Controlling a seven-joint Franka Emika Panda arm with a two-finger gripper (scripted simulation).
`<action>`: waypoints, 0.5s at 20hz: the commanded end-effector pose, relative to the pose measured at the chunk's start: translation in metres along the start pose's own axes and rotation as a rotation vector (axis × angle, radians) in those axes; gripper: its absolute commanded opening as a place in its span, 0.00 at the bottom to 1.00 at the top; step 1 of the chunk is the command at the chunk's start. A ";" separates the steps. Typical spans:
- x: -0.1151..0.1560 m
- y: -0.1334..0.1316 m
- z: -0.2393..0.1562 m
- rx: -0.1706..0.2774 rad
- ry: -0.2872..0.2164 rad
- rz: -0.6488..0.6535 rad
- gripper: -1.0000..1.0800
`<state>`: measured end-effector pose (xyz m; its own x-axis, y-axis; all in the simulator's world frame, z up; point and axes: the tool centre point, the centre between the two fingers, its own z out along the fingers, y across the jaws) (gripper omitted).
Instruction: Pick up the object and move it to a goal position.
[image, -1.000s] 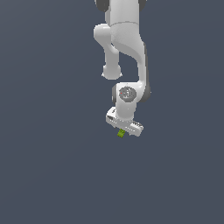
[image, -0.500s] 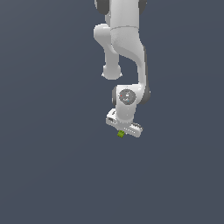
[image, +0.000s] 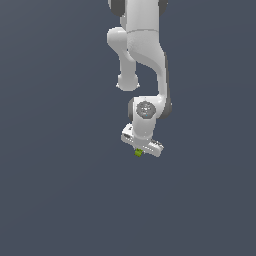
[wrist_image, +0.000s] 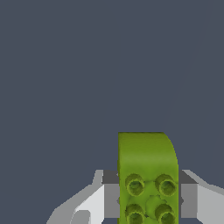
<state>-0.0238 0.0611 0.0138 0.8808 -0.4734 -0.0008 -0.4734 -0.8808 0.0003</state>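
The object is a small yellow-green block (image: 138, 152) with round studs on its face. In the exterior view it peeks out just under the white gripper (image: 141, 150), near the middle of the picture. In the wrist view the block (wrist_image: 146, 166) fills the space between the two grey fingers (wrist_image: 111, 199), which press on its sides. The gripper is shut on the block and holds it. Most of the block is hidden by the hand in the exterior view.
The white arm (image: 142, 55) comes down from the top of the exterior view. A plain dark grey surface (image: 55, 190) lies all around. No goal marker shows.
The gripper with the block has stayed in nearly the same place in the exterior view. The grip has not changed.
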 end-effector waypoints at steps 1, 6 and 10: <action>-0.003 -0.001 -0.003 0.001 0.000 -0.001 0.00; -0.018 -0.004 -0.016 0.001 0.000 -0.001 0.00; -0.036 -0.008 -0.033 0.001 0.000 -0.001 0.00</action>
<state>-0.0463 0.0802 0.0398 0.8808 -0.4735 -0.0010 -0.4735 -0.8808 0.0006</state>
